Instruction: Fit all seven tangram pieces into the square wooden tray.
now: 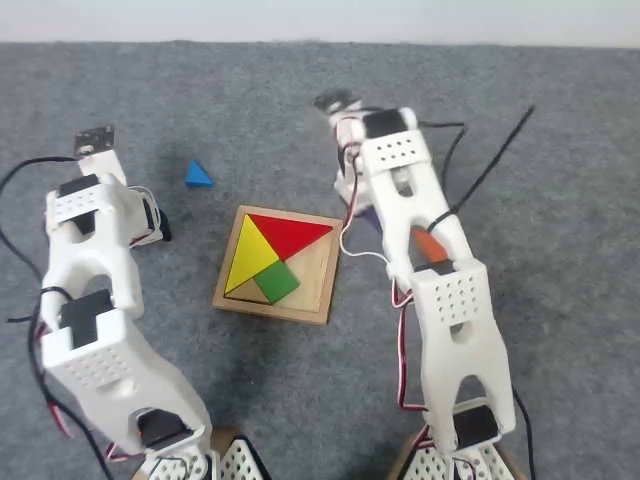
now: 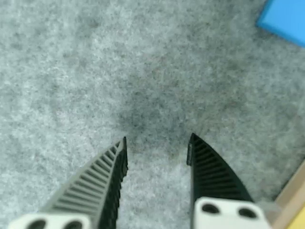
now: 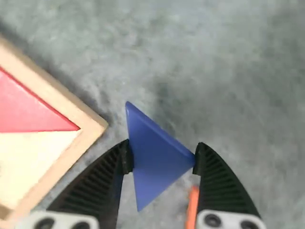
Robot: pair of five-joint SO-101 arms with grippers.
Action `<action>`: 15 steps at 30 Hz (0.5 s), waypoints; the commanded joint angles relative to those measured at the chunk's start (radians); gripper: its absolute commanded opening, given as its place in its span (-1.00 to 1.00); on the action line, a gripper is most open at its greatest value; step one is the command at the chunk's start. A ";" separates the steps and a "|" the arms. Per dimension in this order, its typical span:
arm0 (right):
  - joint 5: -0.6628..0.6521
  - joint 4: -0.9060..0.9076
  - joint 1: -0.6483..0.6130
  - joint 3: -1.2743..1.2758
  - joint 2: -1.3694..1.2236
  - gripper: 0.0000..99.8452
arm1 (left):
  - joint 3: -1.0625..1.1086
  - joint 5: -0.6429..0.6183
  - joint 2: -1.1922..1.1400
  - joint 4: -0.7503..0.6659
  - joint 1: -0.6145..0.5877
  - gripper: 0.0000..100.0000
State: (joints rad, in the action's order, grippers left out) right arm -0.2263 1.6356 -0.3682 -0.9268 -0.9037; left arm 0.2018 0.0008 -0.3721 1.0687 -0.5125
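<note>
My left claw (image 2: 157,140) hangs over bare grey carpet (image 2: 95,71), its jaws standing wide with nothing between them. A light-blue triangle (image 1: 198,176) lies on the carpet beyond it, well apart from the tray (image 1: 270,311); my left wrist view catches a corner of that piece and a bit of the tray's rim at its edge.

The tray sits between my two arms. In it lie a yellow triangle (image 1: 250,252), a red triangle (image 1: 290,233) along the far side, and a green square (image 1: 276,281) at the near side. The part nearest my right arm is bare wood.

My right claw (image 3: 162,150) is narrowed onto a dark-blue triangle (image 3: 152,157), a finger against each side. The piece is just beside the tray's corner, outside the rim. An orange piece (image 1: 430,245) lies on the carpet under my right arm.
</note>
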 commanded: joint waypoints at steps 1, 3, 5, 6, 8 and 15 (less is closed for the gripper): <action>0.164 0.111 0.019 -0.160 0.085 -0.73 | -0.002 0.014 0.072 -0.015 0.000 -0.60; 0.253 0.148 0.012 -0.204 0.082 -0.73 | -0.002 0.012 0.072 -0.015 0.000 -0.60; 0.365 0.156 -0.002 -0.213 0.082 -0.73 | -0.002 0.012 0.072 -0.014 0.000 -0.60; 0.423 0.156 -0.010 -0.213 0.082 -0.74 | -0.002 0.012 0.072 -0.014 0.000 -0.60; 0.512 0.156 -0.036 -0.209 0.081 -0.74 | -0.002 0.012 0.072 -0.014 0.000 -0.60; 0.519 0.154 -0.139 -0.141 0.081 -0.73 | -0.002 0.012 0.072 -0.014 0.000 -0.60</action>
State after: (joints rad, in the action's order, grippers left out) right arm 0.2831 1.7522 -0.4588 -1.0740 -0.9037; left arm 0.2018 0.0008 -0.3721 1.0687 -0.5125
